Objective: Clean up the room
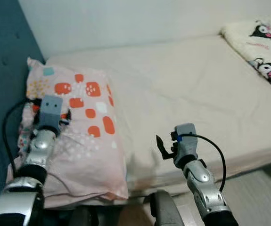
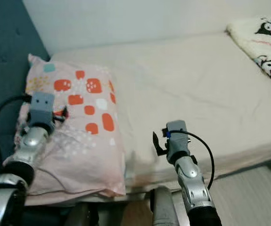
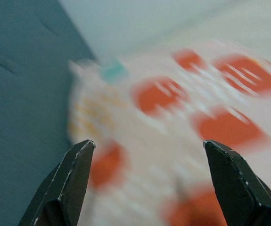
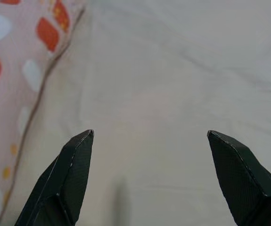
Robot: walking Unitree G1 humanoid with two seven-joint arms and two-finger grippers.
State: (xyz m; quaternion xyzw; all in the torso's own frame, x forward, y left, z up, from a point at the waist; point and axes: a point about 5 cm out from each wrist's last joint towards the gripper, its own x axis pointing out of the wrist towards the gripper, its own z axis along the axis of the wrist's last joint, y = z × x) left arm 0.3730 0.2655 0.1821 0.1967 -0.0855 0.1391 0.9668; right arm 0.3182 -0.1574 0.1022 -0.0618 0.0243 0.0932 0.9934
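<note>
Far left, the teal padded headboard (image 1: 3,70) runs down the side of the scene, and the pink pillow (image 1: 86,141) with orange and white patches lies right against it at the left end of the bed. The pillow's near edge hangs over the mattress front, its far corner pokes up toward the white wall (image 1: 126,19). The left gripper (image 3: 147,155) is over the pillow's left half, close to the headboard side; in the left wrist view its fingers (image 3: 71,176) stand wide apart with nothing between them, the blurred orange patches just beyond the tips. They do not touch the fabric.

Moving right, the cream sheet (image 1: 196,94) opens out, lightly creased, a broad bare stretch between the pillow and the far right. The right gripper (image 1: 162,147) hovers over the near edge of the mattress, just right of the pillow's right side. Its fingers (image 4: 74,174) are spread wide too, holding nothing, sheet ahead and the pillow's seam off to one side.

Far right, a cream blanket (image 1: 262,42) with black-and-pink cartoon figures lies at the bed's far right corner, well apart from both grippers. Below the mattress edge on the right, a strip of pale floor (image 1: 262,197) shows.
</note>
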